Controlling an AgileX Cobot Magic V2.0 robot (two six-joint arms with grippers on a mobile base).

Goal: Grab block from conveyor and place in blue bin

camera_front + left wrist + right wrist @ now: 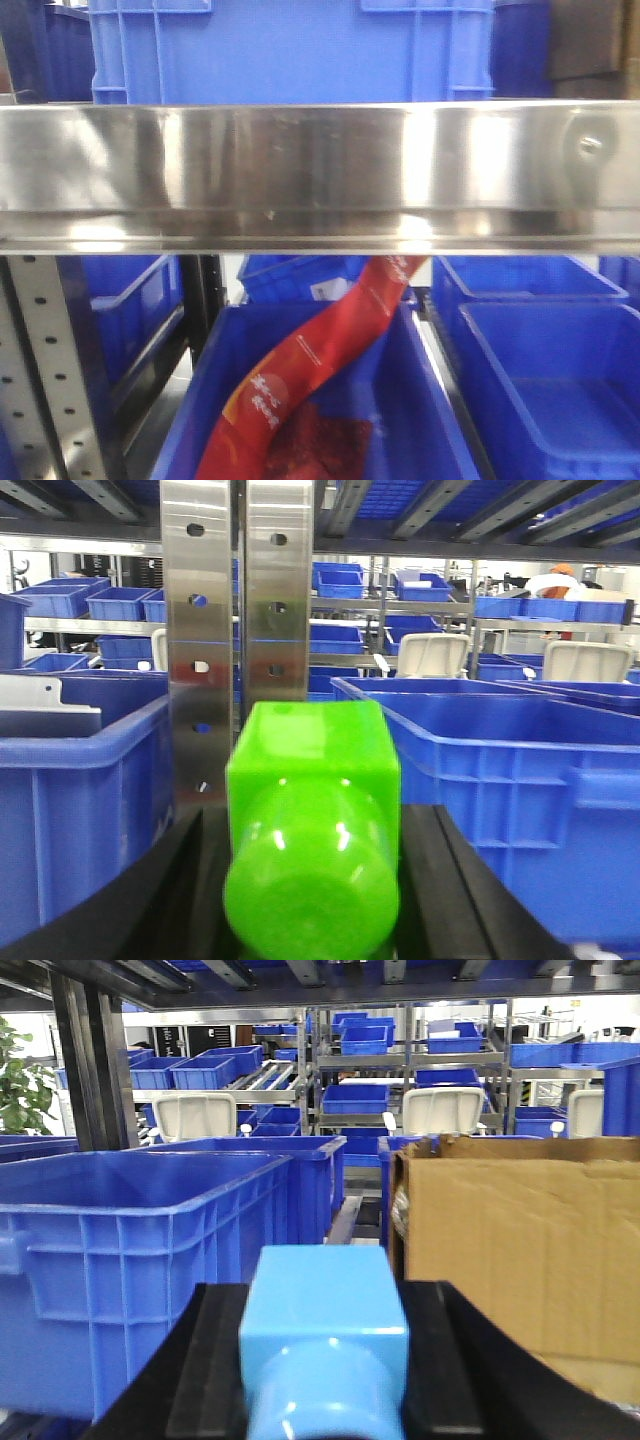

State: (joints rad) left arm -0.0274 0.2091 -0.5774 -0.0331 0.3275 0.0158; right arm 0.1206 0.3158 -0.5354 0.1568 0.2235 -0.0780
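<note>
1. Left wrist view: the green block sits low at 6 o'clock. The left hand is clamped on it, with dark fingers tight against both sides.
2. At 3 o'clock from that block is a blue bin, with its ribbed wall and thick rim just beside the hand. A second one, the left bin, is at 9 o'clock.
3. At 12 o'clock, right behind the green block, a shiny steel post with punched holes stands upright.
4. Right wrist view: a pale blue block is at 6 o'clock. The right hand is closed on it, gripping it from either side.
5. From that block, the big bin is around 9–10 o'clock and a brown cardboard box is at 3 o'clock. Both are close.
6. Front view: a steel rail runs straight across the middle. The top bin is above it at 12 o'clock.
7. Below the rail at 6 o'clock is the lower bin, with a red printed strip curving down into it. There are more blue bins at 4 and 8 o'clock.
8. Far back in both wrist views there are racks of blue bins, too blurry to say much.
</note>
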